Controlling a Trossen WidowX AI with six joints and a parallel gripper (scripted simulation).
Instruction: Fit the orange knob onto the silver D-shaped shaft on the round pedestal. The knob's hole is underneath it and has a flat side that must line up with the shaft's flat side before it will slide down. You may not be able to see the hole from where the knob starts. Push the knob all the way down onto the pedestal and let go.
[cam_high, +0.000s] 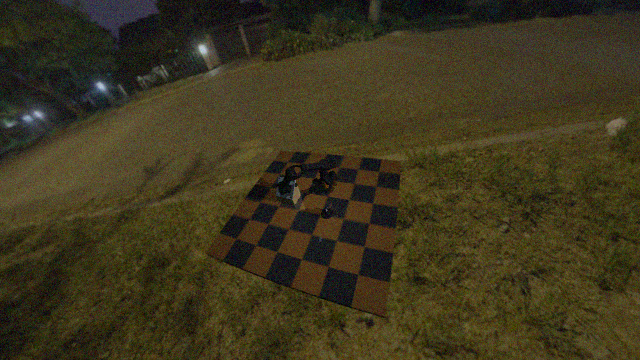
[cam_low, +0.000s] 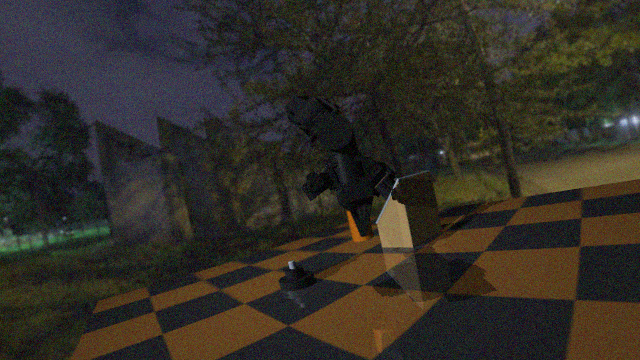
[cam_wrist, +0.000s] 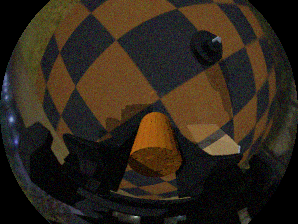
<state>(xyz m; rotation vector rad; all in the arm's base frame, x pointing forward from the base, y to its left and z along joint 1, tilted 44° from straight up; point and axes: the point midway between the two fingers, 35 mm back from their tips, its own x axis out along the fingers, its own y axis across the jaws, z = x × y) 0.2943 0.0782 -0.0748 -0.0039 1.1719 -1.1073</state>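
Note:
The orange knob (cam_low: 354, 228) (cam_wrist: 154, 134) is a tapered plug held between the fingers of my black gripper (cam_low: 363, 229) (cam_wrist: 156, 142), which is shut on it. It hangs above the board, with its reflection lower down in the exterior view. Its broad end faces the wrist camera; its hole is hidden. The dark round pedestal (cam_high: 326, 212) (cam_low: 296, 281) (cam_wrist: 204, 49) stands apart from the knob, left of it in the exterior view and at the upper right in the wrist view. The silver shaft (cam_low: 291, 265) (cam_wrist: 216, 39) stands upright on it. I cannot make out the knob in the top view.
A pale block (cam_high: 295, 196) (cam_low: 396, 227) (cam_wrist: 222, 145) with a sloping top stands close beside the gripper, right of it in the exterior view. The glossy orange and dark checkered board (cam_high: 345, 255) (cam_low: 215, 330) (cam_wrist: 115, 75) lies beneath everything, with grass around its edges.

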